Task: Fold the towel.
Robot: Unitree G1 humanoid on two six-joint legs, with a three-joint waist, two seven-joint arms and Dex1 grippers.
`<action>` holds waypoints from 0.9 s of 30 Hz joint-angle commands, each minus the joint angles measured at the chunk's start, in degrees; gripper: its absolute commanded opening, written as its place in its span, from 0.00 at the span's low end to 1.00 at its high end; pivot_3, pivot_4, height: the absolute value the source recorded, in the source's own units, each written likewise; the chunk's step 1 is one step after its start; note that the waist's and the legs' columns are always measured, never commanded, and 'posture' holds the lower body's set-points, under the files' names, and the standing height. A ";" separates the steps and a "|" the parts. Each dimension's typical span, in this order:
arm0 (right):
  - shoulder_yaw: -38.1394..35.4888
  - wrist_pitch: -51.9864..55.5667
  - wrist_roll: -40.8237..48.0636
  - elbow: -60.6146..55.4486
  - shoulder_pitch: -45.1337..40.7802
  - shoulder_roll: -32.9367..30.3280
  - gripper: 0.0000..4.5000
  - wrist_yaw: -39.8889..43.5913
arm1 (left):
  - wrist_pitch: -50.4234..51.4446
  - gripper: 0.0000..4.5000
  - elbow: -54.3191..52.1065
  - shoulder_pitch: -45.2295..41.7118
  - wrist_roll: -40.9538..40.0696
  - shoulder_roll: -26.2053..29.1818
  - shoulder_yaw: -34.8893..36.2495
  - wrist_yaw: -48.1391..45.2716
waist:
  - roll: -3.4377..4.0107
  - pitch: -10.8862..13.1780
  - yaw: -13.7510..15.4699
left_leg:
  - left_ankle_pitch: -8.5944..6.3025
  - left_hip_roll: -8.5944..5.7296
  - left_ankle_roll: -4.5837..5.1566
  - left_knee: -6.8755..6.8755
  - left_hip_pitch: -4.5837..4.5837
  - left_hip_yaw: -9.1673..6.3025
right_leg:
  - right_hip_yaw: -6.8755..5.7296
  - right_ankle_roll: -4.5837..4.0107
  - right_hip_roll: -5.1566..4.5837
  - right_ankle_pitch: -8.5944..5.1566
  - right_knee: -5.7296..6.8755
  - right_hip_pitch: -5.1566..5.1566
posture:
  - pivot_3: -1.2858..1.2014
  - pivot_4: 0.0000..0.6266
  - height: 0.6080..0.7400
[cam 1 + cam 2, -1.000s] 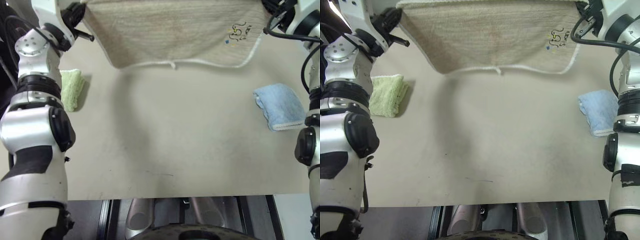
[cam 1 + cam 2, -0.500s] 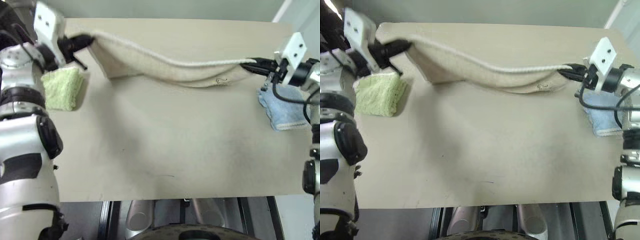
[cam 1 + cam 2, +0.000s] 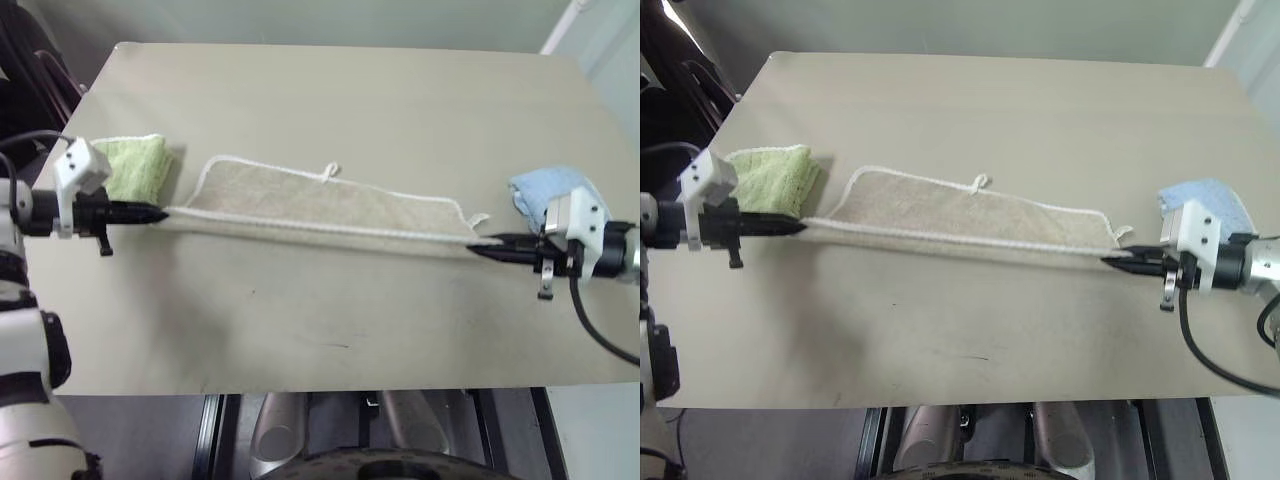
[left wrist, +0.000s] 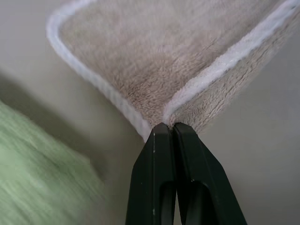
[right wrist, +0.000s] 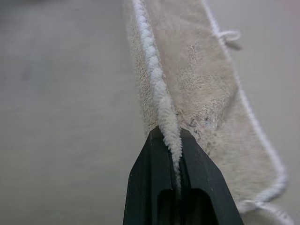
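Beige terry towel with white corded edging (image 3: 330, 205) lies across the tan bench (image 3: 340, 110), near edge pinched by closed left gripper (image 3: 160, 212) and right gripper (image 3: 472, 248); thin cord grips risk slipping, skewing the fold.

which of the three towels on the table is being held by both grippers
The beige towel with white corded edging, stretched between the left gripper and right gripper. The green towel and blue towel sit folded, untouched.
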 commanded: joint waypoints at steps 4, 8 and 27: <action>-5.91 -1.24 -1.55 -4.33 9.96 -2.04 0.00 -0.22 | 5.33 0.00 -11.93 6.61 -7.77 9.97 -3.20 -2.81 | -0.25 -0.17 0.07 | -0.10 -0.03 -0.03 0.00 0.25 -0.02 | 0.01 -0.05 0.00 -0.02 -0.02 0.25 | 0.52 0.24 0.68; -6.77 -2.53 -2.18 -4.84 13.45 -3.38 0.00 0.96 | 8.44 0.00 -16.58 8.25 -10.99 12.46 -5.13 -2.81 | -0.29 -0.23 0.09 | -0.24 -0.04 -0.09 0.00 0.38 -0.09 | 0.02 -0.14 0.00 -0.10 -0.02 0.38 | 0.52 0.24 0.68; 2.71 -4.28 -5.05 6.53 -0.32 -0.84 0.00 -3.21 | -11.61 0.00 5.44 -5.10 -3.68 -5.10 0.49 17.53 | -0.27 -0.27 0.71 | -0.31 -0.03 -0.11 -0.03 0.35 -0.14 | 0.01 -0.16 0.00 -0.11 0.03 0.31 | 0.52 0.24 0.68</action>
